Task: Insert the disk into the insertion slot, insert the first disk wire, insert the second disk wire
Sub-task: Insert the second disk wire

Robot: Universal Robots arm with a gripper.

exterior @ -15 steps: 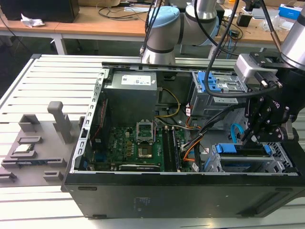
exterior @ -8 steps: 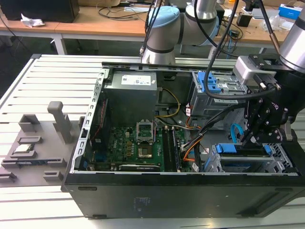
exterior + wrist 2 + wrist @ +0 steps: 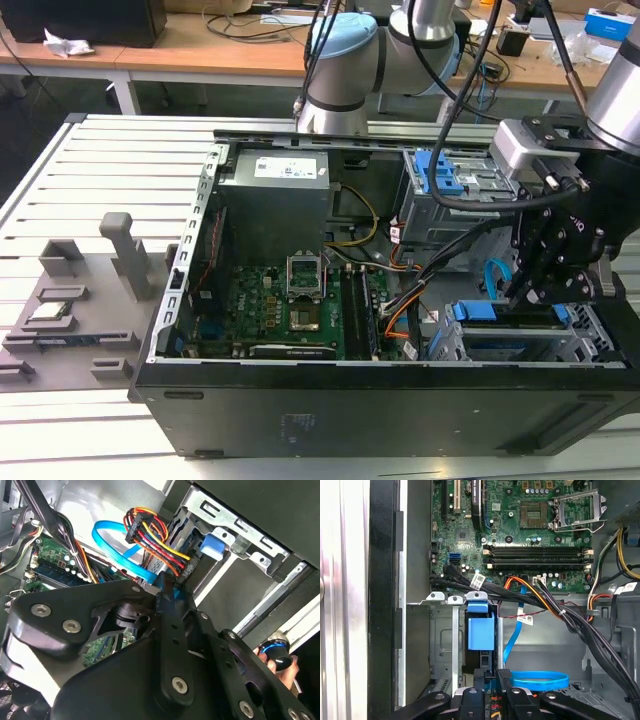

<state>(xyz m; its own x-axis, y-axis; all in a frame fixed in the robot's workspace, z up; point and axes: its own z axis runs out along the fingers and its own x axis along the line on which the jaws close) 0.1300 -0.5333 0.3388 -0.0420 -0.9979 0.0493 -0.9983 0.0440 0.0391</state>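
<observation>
1. The end effector [image 3: 535, 285] hangs inside the open computer case [image 3: 400, 400], at the exterior view's right, just above the insertion slot [image 3: 520, 345].
2. In the second wrist view its black fingers [image 3: 167, 605] sit right at the connector end of the second disk wire [image 3: 155, 537], beside the first, a bundle of red, orange, yellow and black strands; whether they are pinched on the plug or merely against it I cannot tell.
3. The disk [image 3: 481, 632] shows in the first wrist view as a bright blue carrier already sitting in the silver metal bay, directly ahead of the fingers.
4. The second disk wire [image 3: 540, 680] curls in a flat blue loop just beside the end effector; in the second wrist view it arcs next to the coloured bundle.
5. Writing: a white label on the power supply [image 3: 275, 195] and small white tags on the black cables [image 3: 555, 610] are visible, but none can be read.
6. The case rests on a slatted metal worktop [image 3: 90, 170].
</observation>
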